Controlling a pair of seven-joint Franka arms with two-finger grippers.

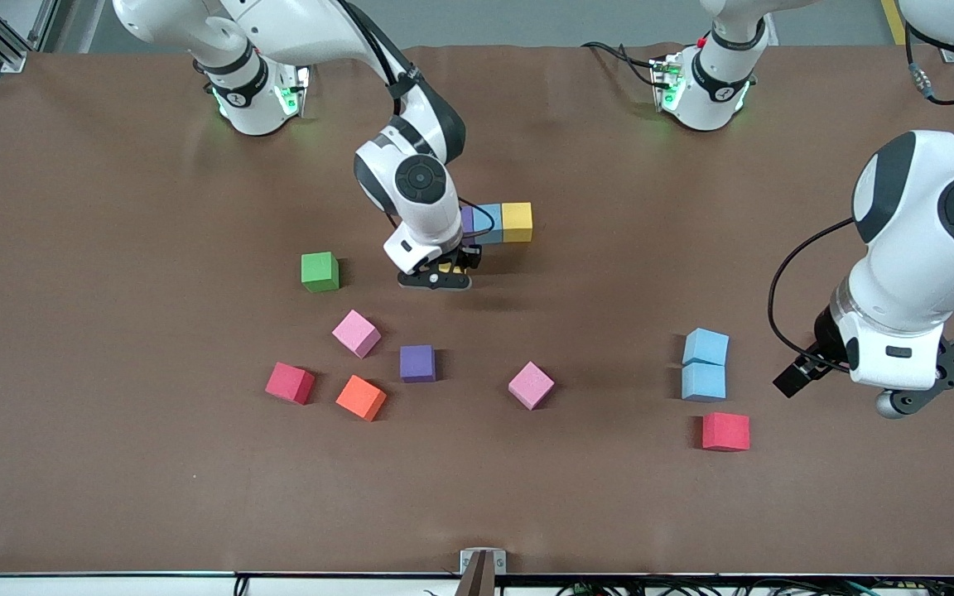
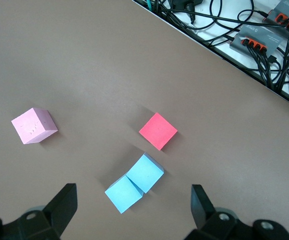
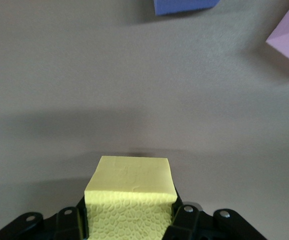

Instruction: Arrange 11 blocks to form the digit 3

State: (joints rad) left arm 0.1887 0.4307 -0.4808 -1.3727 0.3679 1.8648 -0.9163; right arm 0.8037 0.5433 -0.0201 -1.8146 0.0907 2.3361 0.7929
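Brown table cover [image 1: 609, 513], cables along its bottom edge. Right gripper [image 1: 437, 275] pinches yellow block [image 3: 129, 192] mid-frame, hiding the purple block [image 1: 467, 220] in the started row. Left gripper [image 2: 134, 210] spread above two blue blocks [image 2: 134, 182], lower right.

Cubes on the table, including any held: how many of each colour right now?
Light blue: 3
Purple: 2
Yellow: 2, one held in the right gripper
Pink: 3
Red: 2
Green: 1
Orange: 1
Total: 14
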